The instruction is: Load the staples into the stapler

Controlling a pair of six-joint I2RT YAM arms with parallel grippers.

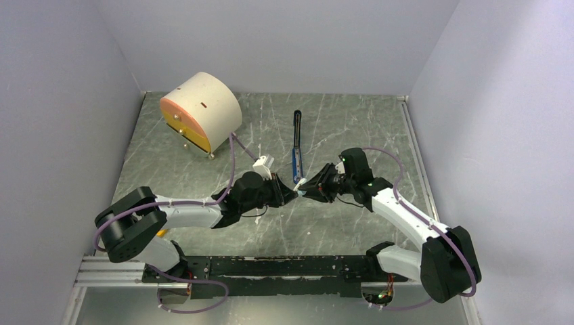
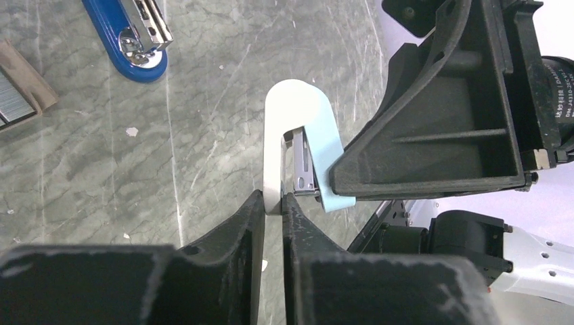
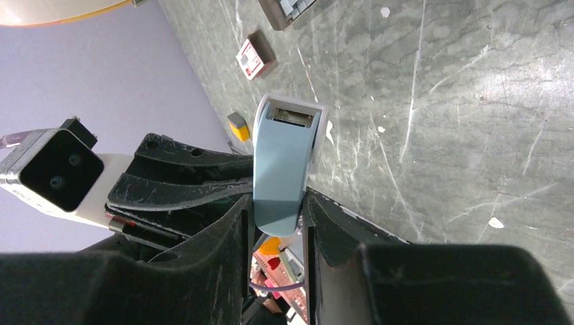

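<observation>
Grey-green marbled table (image 1: 352, 122) between lilac walls bears a cream drum (image 1: 203, 112) at back left. Mid-table, the left gripper (image 2: 273, 200) pinches the white limb of a light-blue and white piece (image 2: 298, 101), and the right gripper (image 3: 277, 210) clamps its blue side. The stapler (image 1: 296, 145) lies just beyond them. The staples (image 2: 12, 101) rest near its blue end.

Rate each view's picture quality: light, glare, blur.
Top external: even, soft light, barely any shadow, stapler small but sharp. Left wrist: bright glare on the stapler's metal, left tool dark and a little soft. Right wrist: light-blue piece and table scratches sharp, right tool nearly black, its detail lost.
</observation>
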